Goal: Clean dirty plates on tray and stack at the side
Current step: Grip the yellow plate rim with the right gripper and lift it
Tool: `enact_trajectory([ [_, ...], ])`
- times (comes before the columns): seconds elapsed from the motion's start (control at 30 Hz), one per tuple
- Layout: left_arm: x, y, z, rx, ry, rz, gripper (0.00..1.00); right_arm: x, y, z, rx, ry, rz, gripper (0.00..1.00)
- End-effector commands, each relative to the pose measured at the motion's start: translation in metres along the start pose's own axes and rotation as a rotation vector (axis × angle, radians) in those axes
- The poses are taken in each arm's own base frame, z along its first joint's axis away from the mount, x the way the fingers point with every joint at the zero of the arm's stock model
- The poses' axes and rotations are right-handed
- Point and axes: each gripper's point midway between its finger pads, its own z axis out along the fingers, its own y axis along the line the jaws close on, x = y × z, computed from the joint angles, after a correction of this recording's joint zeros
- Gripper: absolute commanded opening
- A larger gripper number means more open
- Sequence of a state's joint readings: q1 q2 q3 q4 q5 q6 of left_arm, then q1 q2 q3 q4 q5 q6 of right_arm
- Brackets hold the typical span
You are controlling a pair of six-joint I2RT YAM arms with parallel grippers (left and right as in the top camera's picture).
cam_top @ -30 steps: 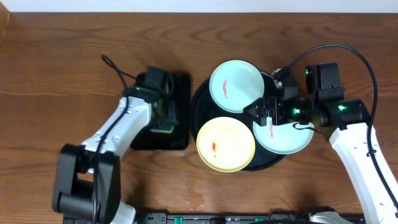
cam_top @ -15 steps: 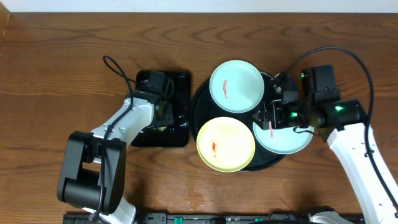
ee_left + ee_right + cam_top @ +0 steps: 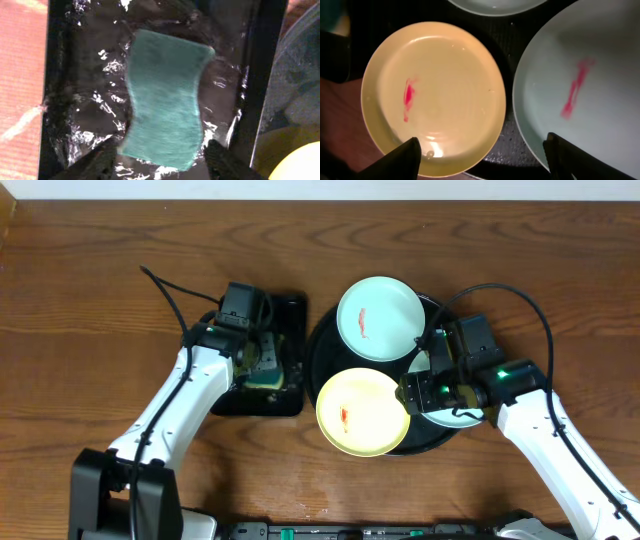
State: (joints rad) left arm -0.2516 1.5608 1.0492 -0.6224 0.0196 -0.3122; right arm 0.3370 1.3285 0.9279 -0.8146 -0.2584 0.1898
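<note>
On the brown wooden worktop point(image 3: 100, 280) a large round black tray point(image 3: 322, 352) holds three small glossy red-smeared plates: a mint-white plate point(image 3: 380, 318) at 12 o'clock, a pale yellow plate point(image 3: 363, 412) at 7 o'clock, a second mint-white plate point(image 3: 600, 60) at 4 o'clock; the right gripper point(image 3: 482, 152) hovers over the gap between the last two, jaws wide and empty. At the tray's 9 o'clock the left gripper point(image 3: 161, 156) hangs above a smaller rectangular black tray point(image 3: 293, 320), jaws wide either side of a flat teal sponge point(image 3: 165, 97); contact unclear.
</note>
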Motion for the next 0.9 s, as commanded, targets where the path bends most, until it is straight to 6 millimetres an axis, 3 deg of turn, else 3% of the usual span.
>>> enact_trajectory([
  [0.0,0.005,0.002,0.017,-0.014,0.02,0.005,0.63,0.0,-0.001,0.001,0.018,-0.003,0.005,0.79],
  [0.17,0.009,0.002,0.053,-0.029,0.06,0.007,0.63,0.002,-0.001,0.001,0.019,0.003,0.007,0.79],
  [0.23,0.015,0.003,0.068,-0.037,0.09,0.005,0.55,0.003,-0.001,0.001,0.02,0.009,0.008,0.79],
  [0.33,0.026,0.0,0.085,-0.021,0.144,0.003,0.51,0.004,-0.002,0.001,0.021,0.015,0.01,0.8],
  [0.4,0.032,0.0,0.092,-0.018,0.168,0.002,0.34,0.006,-0.001,0.001,0.019,0.02,0.011,0.8],
  [0.47,0.032,0.0,0.092,-0.019,0.171,0.002,0.08,0.008,-0.002,0.002,0.02,0.025,0.013,0.8],
  [0.6,0.025,-0.003,0.082,-0.003,0.145,0.001,0.08,0.015,-0.005,0.008,0.023,0.042,0.024,0.79],
  [0.63,0.022,-0.005,0.079,0.002,0.135,0.001,0.09,0.017,-0.006,0.011,0.024,0.046,0.029,0.79],
  [0.67,0.019,-0.005,0.075,0.006,0.124,0.001,0.29,0.02,-0.007,0.012,0.024,0.051,0.029,0.78],
  [0.7,0.017,-0.006,0.072,0.01,0.115,0.001,0.58,0.021,-0.007,0.013,0.024,0.054,0.03,0.78],
  [0.73,0.016,-0.007,0.069,0.012,0.108,0.001,0.67,0.022,-0.007,0.014,0.023,0.055,0.029,0.79],
  [0.87,0.016,-0.006,0.056,0.014,0.102,0.0,0.69,0.018,-0.006,0.014,0.02,0.043,0.019,0.8],
])
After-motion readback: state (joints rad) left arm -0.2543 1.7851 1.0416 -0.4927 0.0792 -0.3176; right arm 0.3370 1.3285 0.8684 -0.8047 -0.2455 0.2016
